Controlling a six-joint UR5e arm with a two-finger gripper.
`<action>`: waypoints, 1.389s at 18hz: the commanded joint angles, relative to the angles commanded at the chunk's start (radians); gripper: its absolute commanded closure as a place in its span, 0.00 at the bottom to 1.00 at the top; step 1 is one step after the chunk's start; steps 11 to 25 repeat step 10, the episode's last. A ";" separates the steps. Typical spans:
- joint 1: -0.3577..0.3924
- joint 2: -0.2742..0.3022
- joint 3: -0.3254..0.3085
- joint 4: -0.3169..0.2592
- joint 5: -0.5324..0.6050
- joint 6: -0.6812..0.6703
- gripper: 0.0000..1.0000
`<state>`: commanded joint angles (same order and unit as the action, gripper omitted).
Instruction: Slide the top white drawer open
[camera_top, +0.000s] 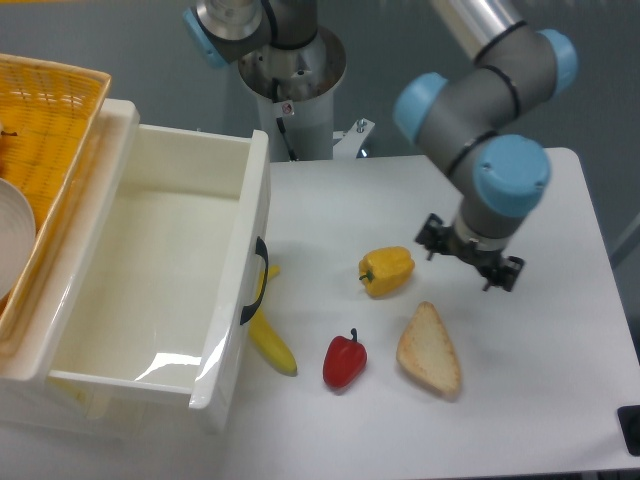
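Top white drawer (150, 270) pulled fully out, interior bare; task judged complete. Gripper (468, 258) at 3 o'clock of yellow pepper (386, 271), grasping nothing, finger spread unclear.

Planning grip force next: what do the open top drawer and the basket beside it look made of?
The top white drawer looks like glossy cream plastic: light glares off its floor. Its handle seems black plastic. The basket looks like woven yellow wicker, with visible weave.

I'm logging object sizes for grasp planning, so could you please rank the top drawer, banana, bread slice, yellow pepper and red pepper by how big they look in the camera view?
1. Top drawer
2. Bread slice
3. Banana, partly hidden under the drawer, so unsure against the bread
4. Yellow pepper and red pepper look alike
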<state>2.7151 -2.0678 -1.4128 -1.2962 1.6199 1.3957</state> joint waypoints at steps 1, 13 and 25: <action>0.002 0.001 0.005 0.000 -0.012 0.000 0.00; 0.009 -0.003 0.017 0.043 -0.111 0.006 0.00; 0.009 -0.003 0.017 0.043 -0.111 0.006 0.00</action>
